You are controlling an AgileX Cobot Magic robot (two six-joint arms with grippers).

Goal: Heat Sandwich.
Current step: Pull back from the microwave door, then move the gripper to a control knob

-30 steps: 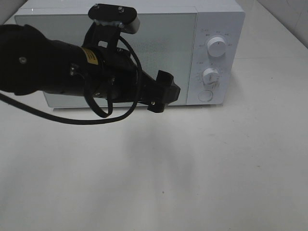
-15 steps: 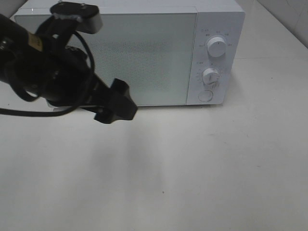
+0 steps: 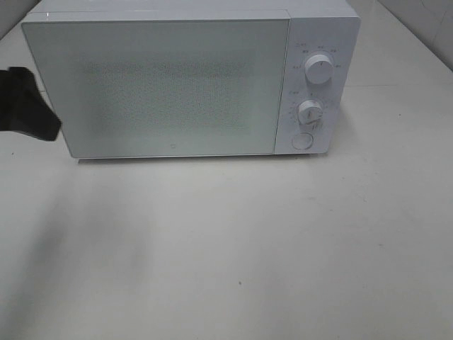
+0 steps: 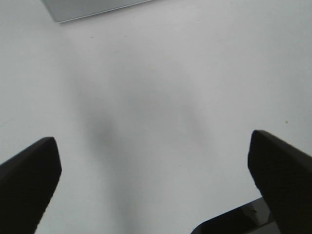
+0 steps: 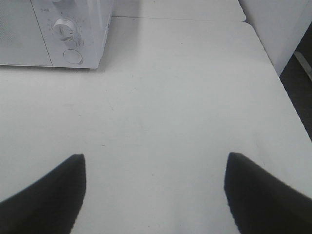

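Note:
The white microwave (image 3: 156,85) stands at the back of the table with its door shut. The sandwich is out of view in every frame. At the left edge of the high view, beside the microwave's left end, only the black tip of my left gripper (image 3: 28,106) shows. In its wrist view the left gripper (image 4: 156,165) is open over bare white table, with a corner of the microwave (image 4: 87,7) beyond it. My right gripper (image 5: 156,190) is also open and empty above the table, off the microwave's (image 5: 48,29) control-panel side.
Two knobs (image 3: 319,69) (image 3: 309,111) and a round button (image 3: 302,141) sit on the microwave's right panel. The white table (image 3: 248,248) spreads in front of it. Its right edge (image 5: 287,97) drops to a dark floor, with a white unit (image 5: 278,24) beyond.
My left arm has swung away from in front of the microwave door to the far left edge of the high view, uncovering the shut door.

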